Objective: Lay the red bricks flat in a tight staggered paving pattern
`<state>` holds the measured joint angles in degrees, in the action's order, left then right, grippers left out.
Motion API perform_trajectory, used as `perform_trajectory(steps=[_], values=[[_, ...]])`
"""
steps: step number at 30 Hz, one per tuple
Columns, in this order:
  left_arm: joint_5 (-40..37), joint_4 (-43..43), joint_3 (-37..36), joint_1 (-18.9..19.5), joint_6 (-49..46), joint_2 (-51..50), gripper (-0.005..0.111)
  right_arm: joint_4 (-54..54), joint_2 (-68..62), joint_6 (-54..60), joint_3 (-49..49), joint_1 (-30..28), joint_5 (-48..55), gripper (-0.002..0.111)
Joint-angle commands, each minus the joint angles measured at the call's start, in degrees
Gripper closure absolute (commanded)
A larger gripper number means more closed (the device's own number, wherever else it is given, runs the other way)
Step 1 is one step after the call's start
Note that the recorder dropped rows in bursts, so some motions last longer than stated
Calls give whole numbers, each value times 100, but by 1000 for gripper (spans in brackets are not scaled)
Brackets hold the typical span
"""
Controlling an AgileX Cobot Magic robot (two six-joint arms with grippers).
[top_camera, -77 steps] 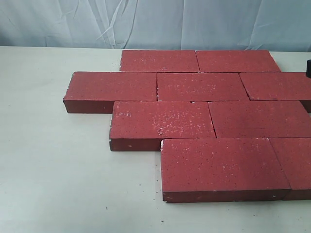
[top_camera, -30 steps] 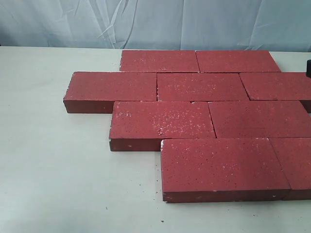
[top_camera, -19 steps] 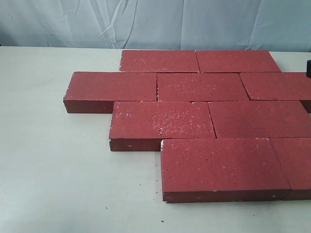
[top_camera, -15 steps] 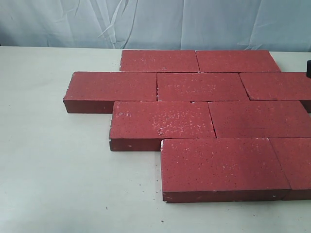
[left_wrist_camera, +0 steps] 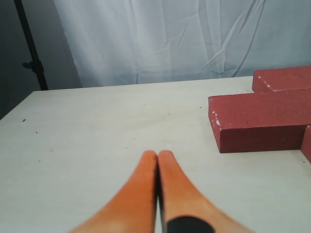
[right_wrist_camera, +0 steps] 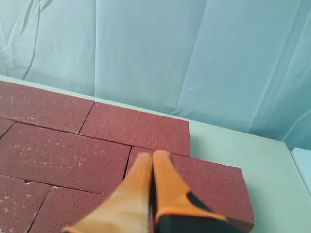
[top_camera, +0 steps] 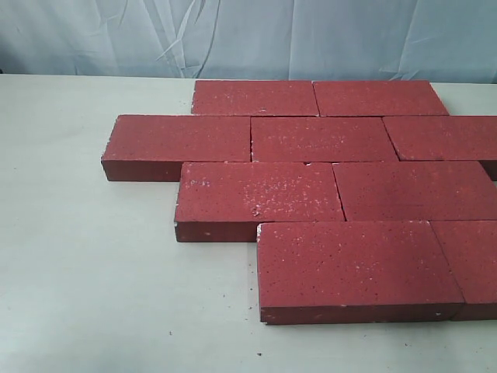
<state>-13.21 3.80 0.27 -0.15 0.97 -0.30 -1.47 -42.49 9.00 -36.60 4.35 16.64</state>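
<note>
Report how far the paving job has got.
Looks done: nine bricks lie flat in four staggered rows, joints tight. In hand: nothing; left gripper and right gripper are shut and empty. Left: no loose brick shows, so probably nothing.

Exterior: raised, angled down across bench [top_camera: 93, 272] and red bricks [top_camera: 326, 194] toward curtain [top_camera: 248, 39]. Left wrist: low over bare bench, behind left end effector [left_wrist_camera: 158, 155], catches the bricks' left edge. Right wrist: close above bricks, behind right end effector [right_wrist_camera: 151, 158], facing curtain.
</note>
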Motion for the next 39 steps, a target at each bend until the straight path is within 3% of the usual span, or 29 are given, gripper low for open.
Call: perform_trajectory(steps=[1, 18, 21, 29, 39], values=[[-8, -23, -27, 15, 31, 30, 107, -75, 385, -6, 541, -31, -612, 109], [3, -22, -27, 15, 31, 30, 107, -1, 2418, -29, 2093, -31, -566, 109], [3, -22, -27, 15, 31, 30, 107, 223, 2893, -117, 2368, -295, -444, 109], [3, -22, -27, 15, 31, 30, 107, 188, 3613, -126, 2390, -386, 335, 109], [3, -22, -27, 15, 31, 30, 107, 202, 3679, -181, 2390, -386, 416, 109]])
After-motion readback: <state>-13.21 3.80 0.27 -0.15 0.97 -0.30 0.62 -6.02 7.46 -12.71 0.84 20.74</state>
